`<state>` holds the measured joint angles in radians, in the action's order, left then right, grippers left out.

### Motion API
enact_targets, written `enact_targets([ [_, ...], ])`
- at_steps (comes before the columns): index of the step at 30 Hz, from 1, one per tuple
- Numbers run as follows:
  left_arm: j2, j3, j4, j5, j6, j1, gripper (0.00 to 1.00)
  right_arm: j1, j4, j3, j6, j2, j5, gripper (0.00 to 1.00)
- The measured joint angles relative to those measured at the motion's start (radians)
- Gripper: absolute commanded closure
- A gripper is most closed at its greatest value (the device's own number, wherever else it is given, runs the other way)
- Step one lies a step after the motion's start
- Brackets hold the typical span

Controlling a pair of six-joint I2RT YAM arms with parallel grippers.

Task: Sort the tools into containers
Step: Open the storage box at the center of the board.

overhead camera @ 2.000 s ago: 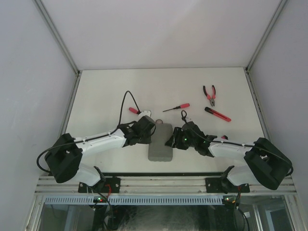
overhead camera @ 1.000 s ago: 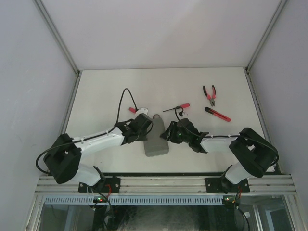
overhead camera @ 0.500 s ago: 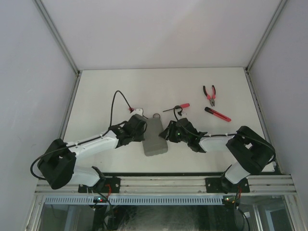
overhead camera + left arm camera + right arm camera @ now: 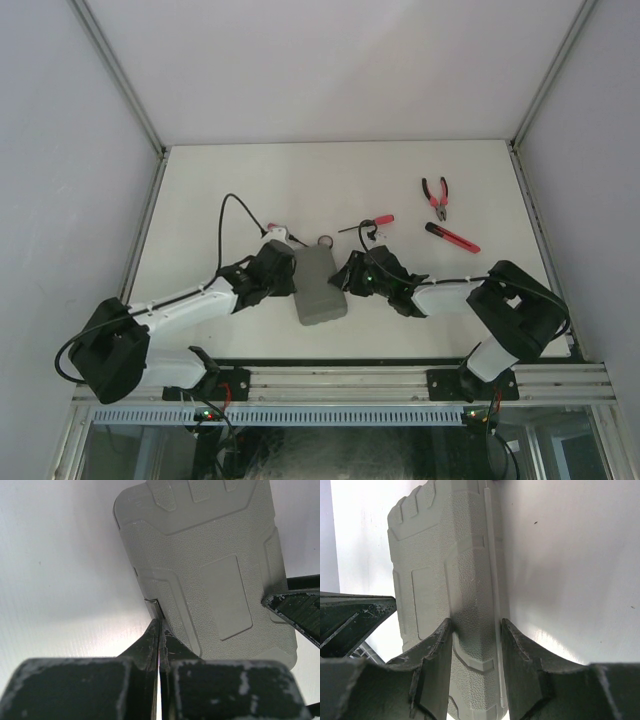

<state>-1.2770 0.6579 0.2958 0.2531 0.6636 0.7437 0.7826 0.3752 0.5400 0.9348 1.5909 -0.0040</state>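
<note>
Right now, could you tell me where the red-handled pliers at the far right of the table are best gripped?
Grip the red-handled pliers across both handles, just behind the pivot, coming straight down: they lie flat, handles splayed towards the back wall, clear of the red-and-black stick tool.

Grey case (image 4: 320, 284) lying closed, flat on table near front edge, long axis running roughly front to back, textured lid facing up. Red-handled pliers (image 4: 436, 195) lying far right. Slim red-black stick tool (image 4: 452, 237) lying just below pliers, angled. Red-handled screwdriver (image 4: 367, 224) lying beyond case, second red handle (image 4: 275, 229) showing at its left.
</note>
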Motion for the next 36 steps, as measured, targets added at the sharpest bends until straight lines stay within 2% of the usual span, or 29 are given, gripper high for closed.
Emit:
enact_targets([
  [12,0.021,-0.007,0.031,-0.010,0.045,-0.031,1.00,0.005,0.010,0.002,0.008,0.006,-0.001,0.87],
  [19,0.013,-0.069,0.262,0.067,0.052,-0.079,1.00,0.005,0.008,0.003,0.007,0.006,-0.001,0.87],
  [25,0.060,-0.069,0.322,0.072,0.050,-0.079,1.00,0.005,0.008,0.003,0.007,0.006,-0.001,0.87],
  [29,0.160,-0.069,0.316,0.064,0.041,-0.079,0.87,0.005,0.008,0.003,0.006,0.003,-0.001,0.87],
  [34,0.290,-0.071,0.278,0.041,0.031,-0.079,0.60,0.005,0.008,0.003,0.005,-0.005,-0.001,0.87],
  [36,0.340,-0.082,0.235,0.020,0.035,-0.079,0.56,0.005,0.008,0.003,0.004,-0.005,-0.001,0.87],
])
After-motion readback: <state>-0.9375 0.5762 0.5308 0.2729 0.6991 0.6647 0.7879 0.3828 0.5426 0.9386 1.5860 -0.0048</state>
